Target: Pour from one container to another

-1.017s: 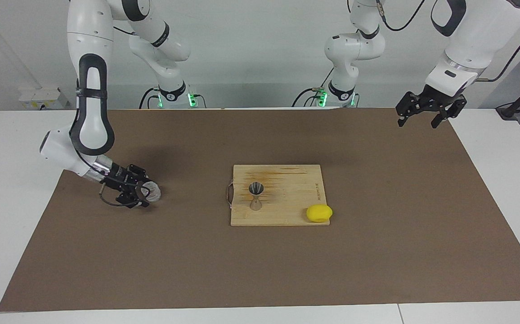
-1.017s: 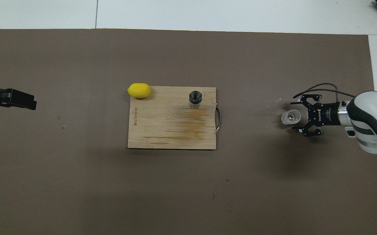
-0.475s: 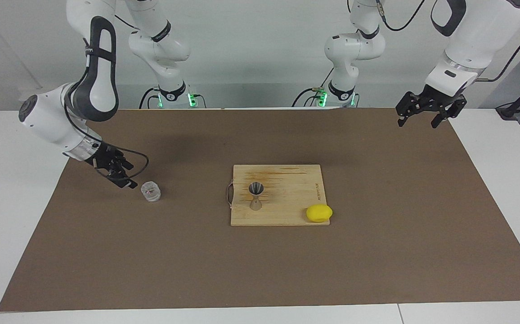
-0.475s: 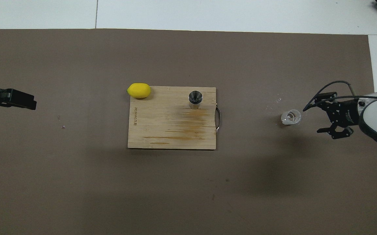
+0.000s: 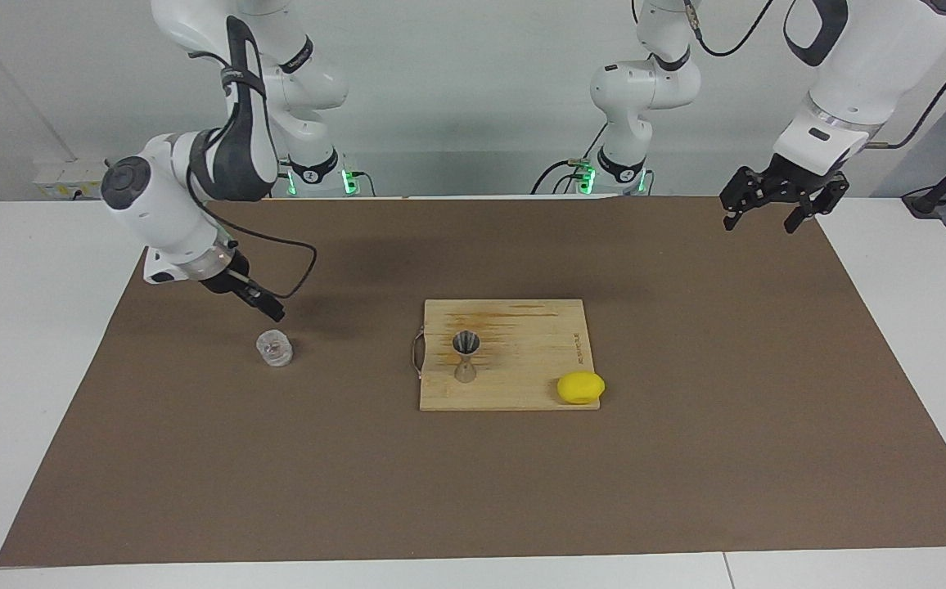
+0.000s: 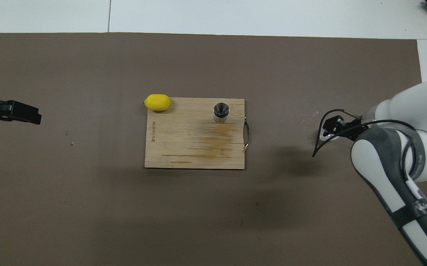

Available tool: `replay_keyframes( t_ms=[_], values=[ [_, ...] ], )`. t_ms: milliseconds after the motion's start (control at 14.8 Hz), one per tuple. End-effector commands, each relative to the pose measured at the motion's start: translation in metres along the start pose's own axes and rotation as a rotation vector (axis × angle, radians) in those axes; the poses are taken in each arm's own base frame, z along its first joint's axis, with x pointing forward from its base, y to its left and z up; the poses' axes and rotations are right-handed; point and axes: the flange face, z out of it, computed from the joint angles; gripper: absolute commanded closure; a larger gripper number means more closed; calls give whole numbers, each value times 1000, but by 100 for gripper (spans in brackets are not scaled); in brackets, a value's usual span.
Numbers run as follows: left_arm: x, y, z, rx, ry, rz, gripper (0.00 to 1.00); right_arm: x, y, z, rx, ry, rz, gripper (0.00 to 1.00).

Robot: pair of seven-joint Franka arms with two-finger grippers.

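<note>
The clear ribbed glass cup (image 5: 275,348) stands upright on the brown mat toward the right arm's end of the table. My right gripper (image 5: 270,311) hangs over the mat just above the cup, apart from it, open and holding nothing. In the overhead view this right gripper (image 6: 328,127) covers most of the cup. The silver hourglass jigger (image 5: 466,357) (image 6: 221,112) stands upright on the wooden board (image 5: 526,343) (image 6: 184,147). My left gripper (image 5: 759,219) (image 6: 17,112) waits open over the mat's edge at the left arm's end.
A yellow lemon (image 5: 580,387) (image 6: 157,102) lies at the board's corner farthest from the robots, toward the left arm's end. The board has a metal handle (image 5: 418,353) on the side facing the cup. A loose cable (image 5: 297,274) loops from the right wrist.
The right gripper, open around the cup a second ago, has drawn back, risen and turned. The cup stays standing on the mat. The left arm has not moved.
</note>
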Motion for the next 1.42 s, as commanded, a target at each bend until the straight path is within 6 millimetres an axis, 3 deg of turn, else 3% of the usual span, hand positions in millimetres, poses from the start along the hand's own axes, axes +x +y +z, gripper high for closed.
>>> replay_keyframes(
  t_ms=[0,203,407,678,881,1085,1220,1356],
  values=[
    [-2,-1,0,-10,-3,6,0,-5,-2,-36,-4,59,-107,0],
    [-3,-1,0,-10,-5,6,0,-11,3,-93,10,90,-149,0],
    [-2,-1,0,-10,-3,6,0,-20,23,-133,31,136,-172,0],
    [-3,-1,-1,-9,-2,6,0,-5,50,-192,3,159,-238,0],
    [-3,-3,-1,-10,-5,1,0,10,49,-215,-5,170,-235,0],
    [-1,2,-2,-9,9,10,0,8,43,-235,-15,150,-243,0],
    [0,-2,-2,-11,21,1,0,5,35,-230,-33,116,-263,0],
    [-1,0,-17,-37,13,0,0,-5,35,-222,-50,59,-332,0]
  ],
)
